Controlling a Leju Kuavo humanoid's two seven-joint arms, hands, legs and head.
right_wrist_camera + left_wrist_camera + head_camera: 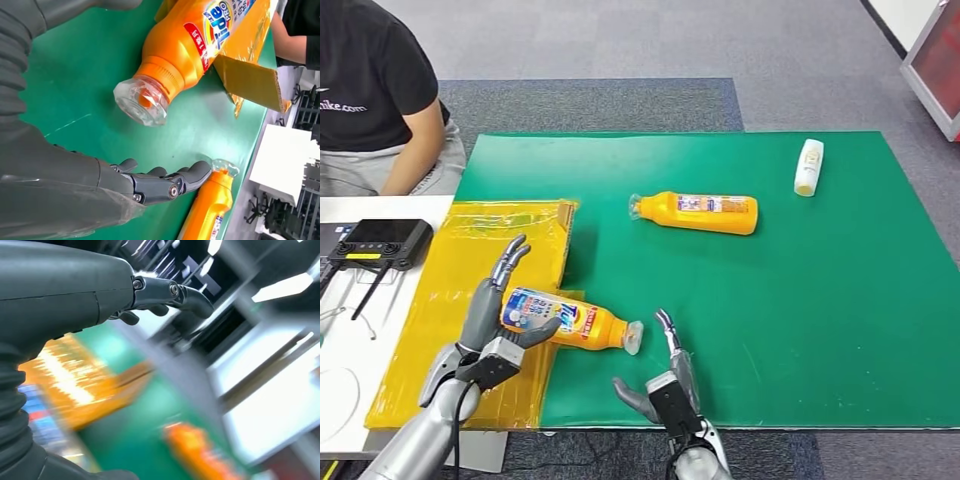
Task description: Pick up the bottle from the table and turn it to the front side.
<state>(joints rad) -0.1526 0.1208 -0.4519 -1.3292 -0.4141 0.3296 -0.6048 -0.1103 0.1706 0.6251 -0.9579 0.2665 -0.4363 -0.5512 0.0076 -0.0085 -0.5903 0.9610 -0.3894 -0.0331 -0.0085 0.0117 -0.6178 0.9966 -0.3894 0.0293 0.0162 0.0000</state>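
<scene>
**Left hand is open above the Tide bottle at the mat's near edge**

From the head view, the left hand [497, 318] is open above the orange bottle [573, 322] lying across the yellow sheet [456, 290] and green mat [803, 300]. The right hand [669, 385] hovers beside its cap, fingers spread, holding nothing — the right wrist view shows the clear cap [140, 101] close up. A second orange bottle [697, 212] lies farther back.

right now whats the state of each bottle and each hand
near bottle: on its side, label up, clear cap on, not held
far bottle: lying on the green mat, cap on, untouched
white bottle: lying on the mat, closed
left hand: open, empty, above the near bottle
right hand: open, empty, beside the cap
</scene>
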